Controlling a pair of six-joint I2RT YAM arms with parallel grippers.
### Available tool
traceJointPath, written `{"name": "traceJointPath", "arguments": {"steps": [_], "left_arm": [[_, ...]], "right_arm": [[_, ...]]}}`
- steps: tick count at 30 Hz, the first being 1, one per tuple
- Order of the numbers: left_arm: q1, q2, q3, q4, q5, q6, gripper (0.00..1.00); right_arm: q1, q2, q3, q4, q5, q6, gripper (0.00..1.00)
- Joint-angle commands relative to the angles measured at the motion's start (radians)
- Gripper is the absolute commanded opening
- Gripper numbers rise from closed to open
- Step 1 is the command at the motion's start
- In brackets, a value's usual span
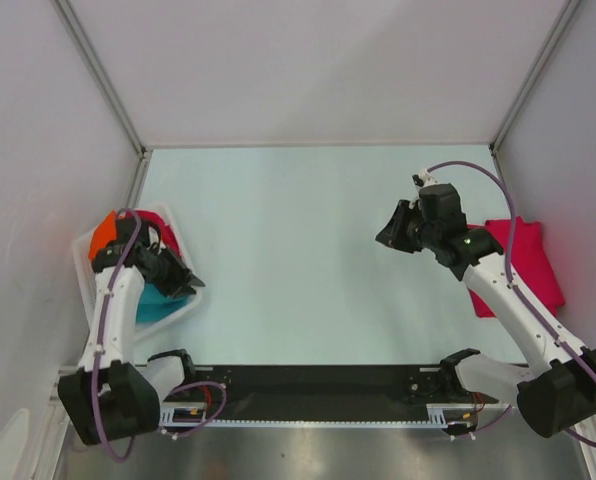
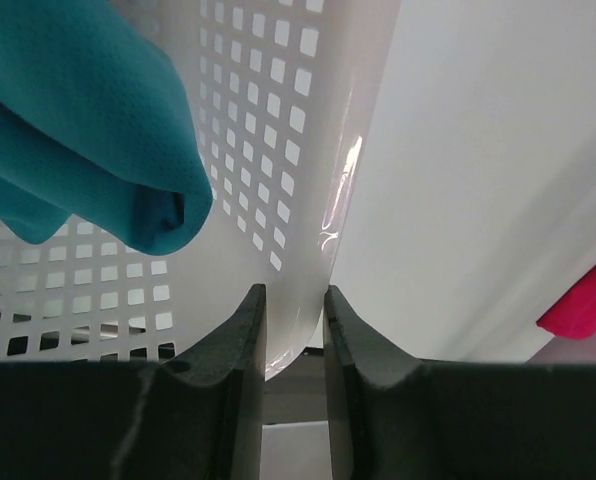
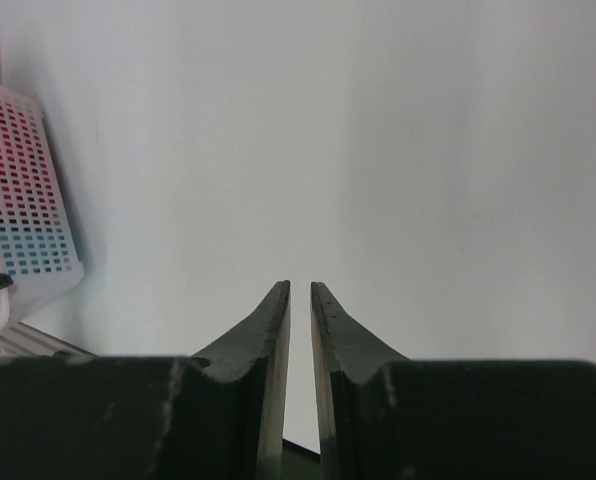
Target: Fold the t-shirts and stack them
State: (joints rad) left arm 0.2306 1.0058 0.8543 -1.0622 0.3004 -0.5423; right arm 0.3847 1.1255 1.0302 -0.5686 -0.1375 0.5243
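Teal t-shirt [image 2: 88, 120] sits bunched inside the white basket [image 2: 278, 120] at the left edge of the surface [image 1: 298, 230], w/ orange t-shirt [image 1: 105, 238] and crimson-pink t-shirt [image 1: 174, 240] in the same basket. Second crimson-pink t-shirt [image 1: 526, 258] lies on the surface at far right, well apart from the basket. Left claw [image 2: 294, 320] is narrow and pinches the basket's rim on its right side. Right claw [image 3: 300, 300] hangs above the surface near that second shirt, fingers nearly together w/ a thin slit, nothing between them.
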Motion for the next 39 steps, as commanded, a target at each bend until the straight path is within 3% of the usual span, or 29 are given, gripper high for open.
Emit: {"name": "traceJointPath", "arguments": {"steps": [1, 7, 12, 18, 19, 29, 33, 39], "left_arm": [[-0.055, 0.158, 0.150, 0.163, -0.041, -0.071, 0.00], [-0.140, 0.379, 0.285, 0.319, 0.009, -0.100, 0.00], [-0.220, 0.583, 0.462, 0.332, -0.038, -0.075, 0.00], [-0.353, 0.847, 0.811, 0.187, -0.229, 0.031, 0.00], [-0.369, 0.931, 0.935, 0.159, -0.247, 0.042, 0.00], [-0.376, 1.372, 1.560, 0.001, -0.195, 0.024, 0.00], [-0.360, 1.422, 1.562, -0.012, -0.161, 0.031, 0.00], [-0.288, 1.346, 1.298, 0.079, -0.144, 0.024, 0.00]], "right_arm": [[0.008, -0.004, 0.021, 0.027, -0.025, 0.016, 0.19], [0.011, -0.003, 0.034, 0.003, -0.001, 0.013, 0.19], [0.010, 0.003, 0.047, -0.013, 0.012, 0.006, 0.19], [0.003, 0.010, 0.077, -0.042, 0.042, -0.016, 0.19], [0.002, 0.013, 0.086, -0.050, 0.059, -0.023, 0.19], [-0.018, 0.036, 0.131, -0.085, 0.078, -0.027, 0.19], [-0.018, 0.042, 0.133, -0.089, 0.084, -0.027, 0.19], [-0.015, 0.053, 0.134, -0.082, 0.079, -0.020, 0.19]]}}
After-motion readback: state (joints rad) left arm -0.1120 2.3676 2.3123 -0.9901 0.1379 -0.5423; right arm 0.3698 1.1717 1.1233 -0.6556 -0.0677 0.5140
